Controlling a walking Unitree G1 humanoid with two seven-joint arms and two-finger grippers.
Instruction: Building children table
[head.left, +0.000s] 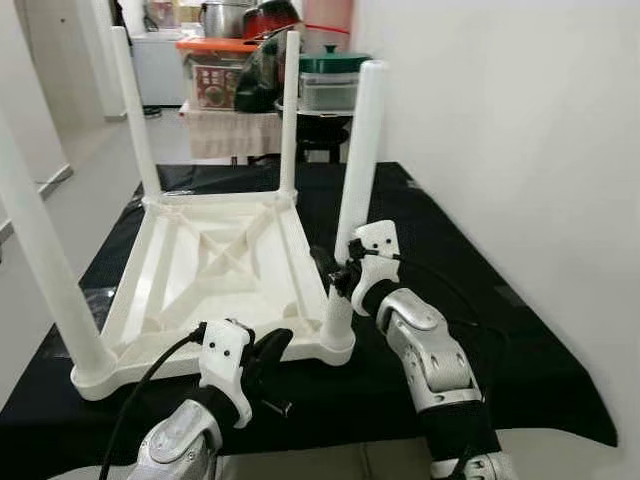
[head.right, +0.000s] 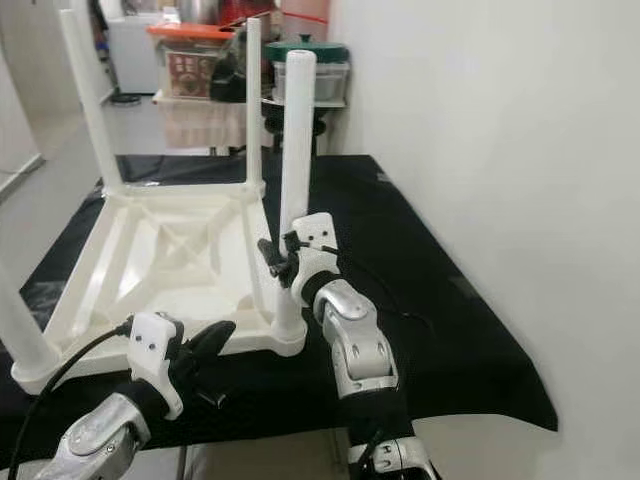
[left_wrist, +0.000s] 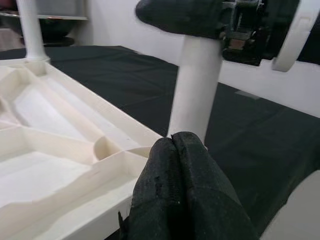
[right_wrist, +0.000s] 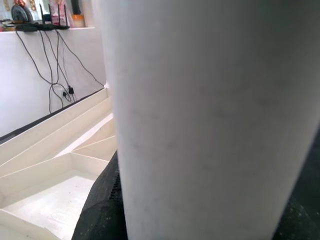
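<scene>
Lying upside down on a black cloth (head.left: 470, 300), the white plastic children's table (head.left: 225, 265) has its ribbed underside facing up and four round white legs standing upright from its corners. Near right leg (head.left: 358, 150): seated in its corner socket, tall, close to the white wall (head.left: 520, 120).

Right gripper (head.left: 340, 275): clamped on that leg low down, just above the socket; black fingers wrap the post on both sides, and the right wrist view has the white post pressed between them. Silver right arm reaches in from below, cable trailing over the cloth.

Left gripper (left_wrist: 172, 145): fingers pressed together, holding nothing, tips at the table's near edge just beside the same corner socket.

Beyond the cloth: a small cloth-draped stand (head.left: 235, 130) crowded with pots and containers, an orange lid (head.left: 215, 44) and a green lid (head.left: 335, 60) among them. Pale floor to the robot's left.
</scene>
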